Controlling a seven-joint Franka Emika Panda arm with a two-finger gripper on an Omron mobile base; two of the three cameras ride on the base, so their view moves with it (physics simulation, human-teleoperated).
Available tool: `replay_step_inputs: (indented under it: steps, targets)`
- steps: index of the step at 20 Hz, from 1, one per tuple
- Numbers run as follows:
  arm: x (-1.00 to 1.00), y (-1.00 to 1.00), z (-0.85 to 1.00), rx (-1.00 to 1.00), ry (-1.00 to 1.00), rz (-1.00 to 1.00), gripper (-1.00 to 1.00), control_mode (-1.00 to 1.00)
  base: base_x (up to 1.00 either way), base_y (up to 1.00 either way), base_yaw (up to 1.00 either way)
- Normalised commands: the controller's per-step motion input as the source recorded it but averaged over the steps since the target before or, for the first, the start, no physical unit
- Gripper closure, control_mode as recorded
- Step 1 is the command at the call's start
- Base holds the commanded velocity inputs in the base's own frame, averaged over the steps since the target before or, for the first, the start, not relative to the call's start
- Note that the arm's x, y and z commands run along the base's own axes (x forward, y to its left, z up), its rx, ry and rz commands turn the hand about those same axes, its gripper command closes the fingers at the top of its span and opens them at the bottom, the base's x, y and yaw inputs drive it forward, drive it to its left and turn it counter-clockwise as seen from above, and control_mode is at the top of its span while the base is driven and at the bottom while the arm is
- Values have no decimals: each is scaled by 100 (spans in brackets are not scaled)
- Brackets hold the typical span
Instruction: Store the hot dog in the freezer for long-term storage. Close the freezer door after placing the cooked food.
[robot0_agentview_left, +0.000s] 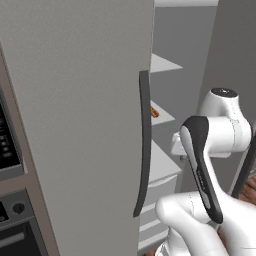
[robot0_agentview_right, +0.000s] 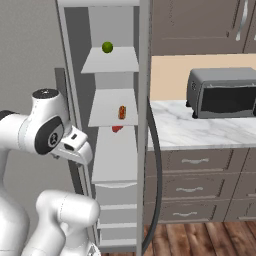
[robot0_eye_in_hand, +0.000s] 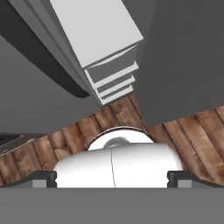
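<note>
The freezer (robot0_agentview_right: 114, 150) stands open, and its white shelves show one above the other. The hot dog (robot0_agentview_right: 122, 112) lies on the second shelf from the top, toward the right side. In the left base view the hot dog (robot0_agentview_left: 154, 112) peeks out just past the edge of the open grey door. A small red thing (robot0_agentview_right: 116, 128) sits just below the hot dog's shelf. A green ball (robot0_agentview_right: 107, 47) rests on the top shelf. The freezer door (robot0_agentview_right: 145, 125) is swung out toward the near side, and we see it edge-on with its long dark handle (robot0_agentview_right: 157, 175) curving down.

The gripper (robot0_eye_in_hand: 112, 178) points down at the wood floor (robot0_eye_in_hand: 192, 140), near the white drawers at the bottom of the freezer. Its two finger tips stand wide apart and hold nothing.

To the right, a toaster oven (robot0_agentview_right: 221, 93) sits on the marble counter (robot0_agentview_right: 200, 131).
</note>
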Motion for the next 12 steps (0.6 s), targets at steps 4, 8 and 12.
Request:
replay_step_inputs:
  steps: [4, 8, 12]
  targets:
    - [-6, 0, 0, -7, -2, 0, -100, -100, 0, 0, 0]
    - [0, 0, -3, -5, 0, 0, -100, -100, 0, 0, 0]
    - [0, -1, -2, 0, 0, 0, -100, -100, 0, 0, 0]
